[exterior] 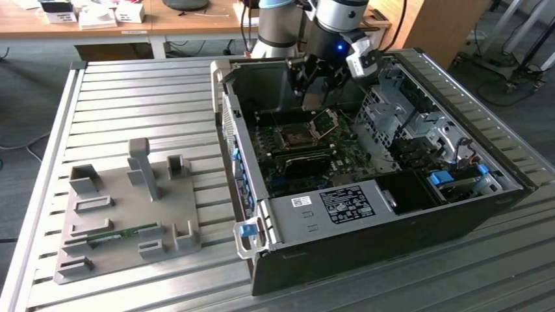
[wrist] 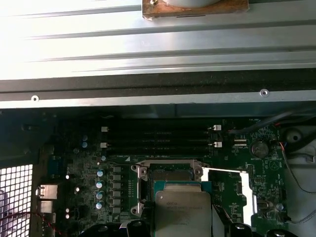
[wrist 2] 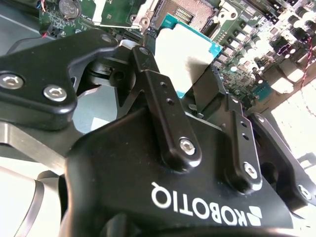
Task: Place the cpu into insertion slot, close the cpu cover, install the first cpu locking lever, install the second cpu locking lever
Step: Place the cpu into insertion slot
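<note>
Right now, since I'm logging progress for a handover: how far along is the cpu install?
Nothing looks finished yet. In hand: the hand grips the cpu near the empty socket, and the cpu is not seated. Left: seating it, closing the cover, which stands raised, and both levers.

computer case (exterior: 364, 214): one is lying open on the table (exterior: 139, 97).
arm (exterior: 334, 26): one is reaching in.
gripper (wrist 2: 178, 66): one is showing, with two fingers (wrist 2: 158, 89).
cpu (wrist: 182, 212): one is showing in both wrist views.
green board (exterior: 351, 153): one is sitting inside.
cpu cover (exterior: 325, 120): one is standing raised.
coin cell (wrist: 256, 148): one is sitting on the board.
grey fixture tray (exterior: 130, 221): one is lying on the table.
</note>
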Robot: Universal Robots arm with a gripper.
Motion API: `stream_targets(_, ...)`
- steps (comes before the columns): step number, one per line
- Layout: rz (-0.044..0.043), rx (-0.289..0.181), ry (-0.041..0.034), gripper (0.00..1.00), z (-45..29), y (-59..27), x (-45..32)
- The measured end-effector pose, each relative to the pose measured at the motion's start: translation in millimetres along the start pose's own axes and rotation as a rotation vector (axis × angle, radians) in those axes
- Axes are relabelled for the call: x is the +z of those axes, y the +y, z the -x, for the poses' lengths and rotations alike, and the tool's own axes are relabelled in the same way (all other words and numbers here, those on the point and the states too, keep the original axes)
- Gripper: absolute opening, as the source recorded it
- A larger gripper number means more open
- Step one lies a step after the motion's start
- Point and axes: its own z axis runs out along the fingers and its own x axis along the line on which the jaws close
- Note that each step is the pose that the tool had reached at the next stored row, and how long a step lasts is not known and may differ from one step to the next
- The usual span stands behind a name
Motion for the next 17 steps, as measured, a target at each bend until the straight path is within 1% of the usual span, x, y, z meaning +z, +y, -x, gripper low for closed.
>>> stream_targets(10, -0.0001, 0.0, 0.0, 0.54, 0.0, -1.1, 12.6)
stream_targets(17, 0.0, 0.0, 0.0001, 0.54, -3.8, -1.8, 18.7)
